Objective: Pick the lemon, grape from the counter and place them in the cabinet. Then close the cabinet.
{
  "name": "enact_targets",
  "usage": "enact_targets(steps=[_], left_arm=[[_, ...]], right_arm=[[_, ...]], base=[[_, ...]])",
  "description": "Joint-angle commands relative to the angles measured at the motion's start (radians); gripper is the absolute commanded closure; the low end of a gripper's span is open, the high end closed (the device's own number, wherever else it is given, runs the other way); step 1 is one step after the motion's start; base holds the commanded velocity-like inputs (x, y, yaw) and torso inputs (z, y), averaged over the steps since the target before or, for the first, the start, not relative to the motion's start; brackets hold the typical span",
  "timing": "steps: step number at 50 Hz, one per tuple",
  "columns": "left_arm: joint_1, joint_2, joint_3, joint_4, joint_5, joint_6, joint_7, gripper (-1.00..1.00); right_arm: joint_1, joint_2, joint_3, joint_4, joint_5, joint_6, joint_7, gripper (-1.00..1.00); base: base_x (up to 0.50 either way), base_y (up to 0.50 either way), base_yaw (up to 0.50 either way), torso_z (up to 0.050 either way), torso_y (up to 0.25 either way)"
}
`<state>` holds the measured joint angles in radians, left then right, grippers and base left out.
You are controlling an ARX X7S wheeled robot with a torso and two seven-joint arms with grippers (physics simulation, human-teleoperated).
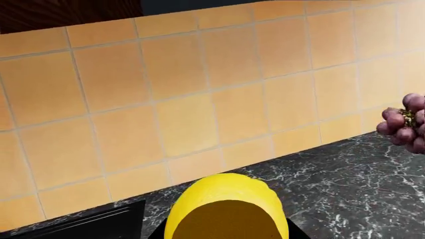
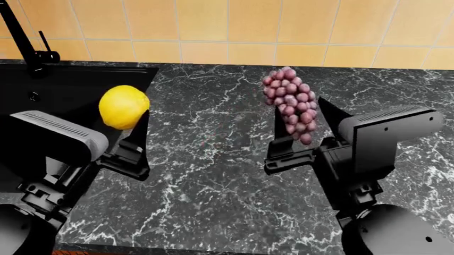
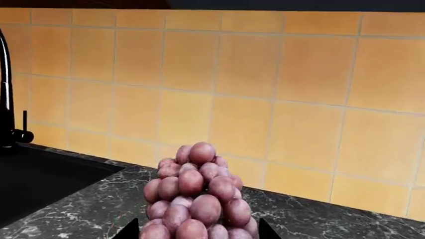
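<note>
At the far left of your head view, around ten o'clock, stood the slim black faucet [image 2: 21, 40], a thin curved stalk with a short side lever, over the glossy black sink basin [image 2: 71, 87], a smooth rectangular recess.

Your left gripper [image 2: 127, 125] was clenched on the lemon [image 2: 123, 107]. The fruit was bright yellow, smooth and roundish-oval, and you held it above the sink's right edge, at about nine o'clock from the view's centre. One flat, tapering black finger [image 2: 138, 138] pressed its right side; the other was hidden behind the boxy grey gripper housing with its ribbed top. From the left wrist camera the lemon [image 1: 226, 199] filled the near edge, its nearer face in brown shadow.

The counter [image 2: 212, 175] spread across the middle: dark grey-black marble with irregular white veins and a polished look. Behind it ran the backsplash [image 2: 248, 26] of square, matte orange-tan tiles with pale grout lines.

Your right gripper [image 2: 296, 125] was grasping the grape [image 2: 291, 101], a tapering bunch of small round dusky purple-pink berries, held clear of the counter at about one o'clock from centre, its narrow end pointing toward you. Two wedge-shaped black fingers [image 2: 278, 135] flanked it. The right wrist camera showed the bunch [image 3: 196, 209] as a bumpy cone between dark fingertips.
</note>
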<state>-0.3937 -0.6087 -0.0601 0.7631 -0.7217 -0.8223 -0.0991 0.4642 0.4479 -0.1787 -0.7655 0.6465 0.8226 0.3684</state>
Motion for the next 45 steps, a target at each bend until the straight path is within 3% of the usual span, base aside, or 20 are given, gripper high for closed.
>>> enact_targets(steps=[1, 22, 45], left_arm=[[-0.06, -0.017, 0.027, 0.003, -0.01, -0.038, -0.027, 1.0], [-0.075, -0.019, 0.012, 0.016, -0.026, -0.044, -0.05, 1.0], [-0.095, -0.017, 0.0, 0.029, -0.06, -0.062, -0.075, 1.0]], right_arm=[[0.076, 0.079, 0.109, -0.108, 0.089, 0.129, 0.018, 1.0], [0.095, 0.116, 0.15, -0.115, 0.128, 0.157, 0.034, 1.0], [0.083, 0.129, 0.156, -0.12, 0.136, 0.145, 0.04, 1.0]], base=[[-0.01, 0.21, 0.0, 0.0, 0.0], [-0.28, 0.4, 0.0, 0.001, 0.001], [-0.03, 0.5, 0.0, 0.0, 0.0]])
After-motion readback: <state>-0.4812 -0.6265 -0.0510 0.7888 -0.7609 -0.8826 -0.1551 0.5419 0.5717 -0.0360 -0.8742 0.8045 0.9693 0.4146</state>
